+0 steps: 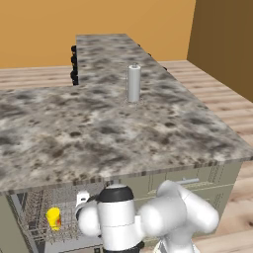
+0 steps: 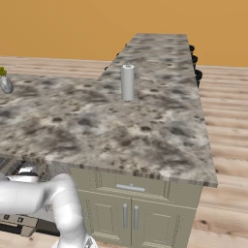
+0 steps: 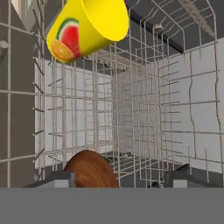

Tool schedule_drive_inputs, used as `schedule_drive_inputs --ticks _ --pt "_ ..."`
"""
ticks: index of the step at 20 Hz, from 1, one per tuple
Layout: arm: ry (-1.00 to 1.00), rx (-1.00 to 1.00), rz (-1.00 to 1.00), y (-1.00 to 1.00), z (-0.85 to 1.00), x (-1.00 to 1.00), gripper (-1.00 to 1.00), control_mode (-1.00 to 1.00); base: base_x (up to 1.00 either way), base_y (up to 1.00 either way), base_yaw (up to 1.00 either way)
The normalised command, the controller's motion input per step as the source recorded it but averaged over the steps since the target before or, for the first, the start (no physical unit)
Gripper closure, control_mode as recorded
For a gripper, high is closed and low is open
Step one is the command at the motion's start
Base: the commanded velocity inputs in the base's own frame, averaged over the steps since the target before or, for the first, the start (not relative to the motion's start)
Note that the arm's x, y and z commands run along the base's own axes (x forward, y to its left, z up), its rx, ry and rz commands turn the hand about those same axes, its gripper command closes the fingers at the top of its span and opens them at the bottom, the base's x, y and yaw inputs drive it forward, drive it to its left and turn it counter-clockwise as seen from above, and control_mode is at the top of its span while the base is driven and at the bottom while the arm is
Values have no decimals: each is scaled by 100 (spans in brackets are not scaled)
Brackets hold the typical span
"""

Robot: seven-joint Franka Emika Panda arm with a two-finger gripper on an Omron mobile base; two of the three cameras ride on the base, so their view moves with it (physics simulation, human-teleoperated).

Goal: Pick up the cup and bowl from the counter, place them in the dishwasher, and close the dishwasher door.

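Note:
My gripper point(image 3: 120, 177) reaches into the open dishwasher point(image 1: 34, 207), its jaws standing wide open. The dark reddish-brown bowl point(image 3: 91, 170) sits low in the wire rack point(image 3: 131, 109) between the fingertips, close to the left one and apart from the right one. The yellow cup point(image 3: 87, 28), with its fruit picture, lies tilted in the rack beyond the bowl. In the left base view the cup point(image 1: 53, 218) shows in the rack under the granite counter point(image 1: 99, 128), left of my arm. The dishwasher door is partly in view.
A tall grey capped cylinder point(image 1: 134, 83) stands on the counter point(image 2: 121, 131). Olive cabinets with metal handles point(image 2: 131, 213) lie right of the dishwasher point(image 2: 19, 169). A small grey vase point(image 2: 5, 83) sits at the counter's far left. Wooden floor lies beyond.

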Motion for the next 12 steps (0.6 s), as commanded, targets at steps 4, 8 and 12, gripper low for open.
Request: schedule_drive_inputs --ticks 4,8,12 --pt "-10 0 1 31 0 -46 -100 -100 0 0 0" --pt "-18 0 0 4 0 -94 -100 -100 0 0 0" --pt "-18 0 0 1 0 -83 -100 -100 0 0 0"
